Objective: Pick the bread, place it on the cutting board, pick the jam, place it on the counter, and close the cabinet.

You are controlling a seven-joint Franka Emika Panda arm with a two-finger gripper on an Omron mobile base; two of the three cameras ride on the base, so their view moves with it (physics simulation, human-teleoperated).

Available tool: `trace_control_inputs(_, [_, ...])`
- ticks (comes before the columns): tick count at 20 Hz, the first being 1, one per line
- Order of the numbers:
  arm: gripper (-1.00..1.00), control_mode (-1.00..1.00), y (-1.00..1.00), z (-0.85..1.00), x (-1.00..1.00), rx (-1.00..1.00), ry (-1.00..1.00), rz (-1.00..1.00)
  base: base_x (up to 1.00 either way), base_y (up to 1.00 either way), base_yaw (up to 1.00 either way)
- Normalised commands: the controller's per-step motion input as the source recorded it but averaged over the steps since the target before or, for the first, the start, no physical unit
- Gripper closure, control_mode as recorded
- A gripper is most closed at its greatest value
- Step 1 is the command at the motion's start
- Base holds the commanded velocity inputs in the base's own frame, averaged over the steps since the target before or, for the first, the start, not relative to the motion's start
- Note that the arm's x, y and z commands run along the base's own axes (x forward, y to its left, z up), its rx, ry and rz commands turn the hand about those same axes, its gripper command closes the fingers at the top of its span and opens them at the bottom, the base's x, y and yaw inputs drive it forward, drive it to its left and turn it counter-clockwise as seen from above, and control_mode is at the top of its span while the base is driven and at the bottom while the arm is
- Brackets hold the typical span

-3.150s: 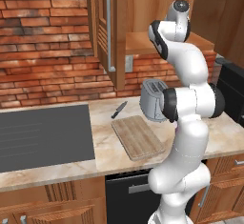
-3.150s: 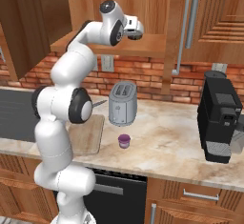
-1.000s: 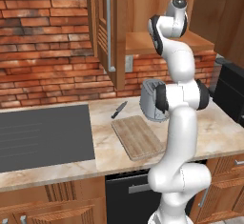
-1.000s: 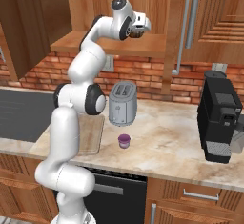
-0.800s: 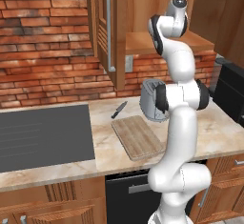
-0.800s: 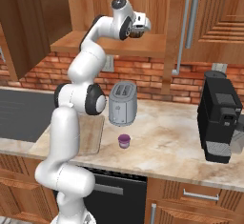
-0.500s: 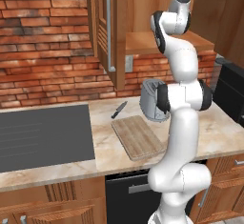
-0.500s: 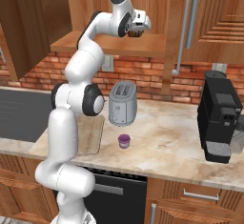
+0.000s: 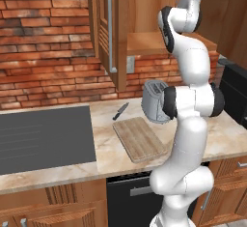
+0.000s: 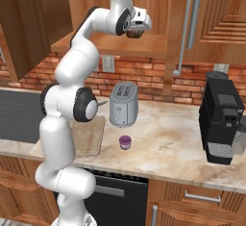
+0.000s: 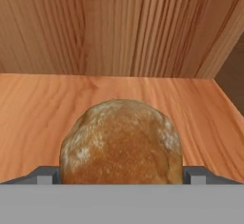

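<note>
Open shelf room around the bread (image 11: 121, 142); cabinet (image 11: 119, 27) back wall close behind.

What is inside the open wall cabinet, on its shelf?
The bread is held above the cabinet shelf, between the tips of the gripper. What lies directly behind the bread is covered by it.

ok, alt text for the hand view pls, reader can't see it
A round brown bread roll with a pale floury top sits close up between the two gripper finger tips, above a wooden cabinet shelf. Grained wood panels rise behind it.
</note>
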Motion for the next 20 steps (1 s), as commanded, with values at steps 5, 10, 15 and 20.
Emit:
trace_control_inputs(5, [1.00,-1.00,0.00,-0.07,-0.57,0.00,-0.06,0.00,0.00,0.00,0.00])
trace_control_inputs(10, [1.00,-1.00,0.00,-0.06,-0.56,0.00,-0.07,0.00,0.00,0.00,0.00])
trace_control_inputs(15, [1.00,-1.00,0.00,0.00,-0.59,0.00,-0.02,0.00,0.00,0.00,0.00])
trace_control_inputs(20, [1.00,-1.00,0.04,0.00,-0.64,0.00,0.00,0.00,0.00,0.00,0.00])
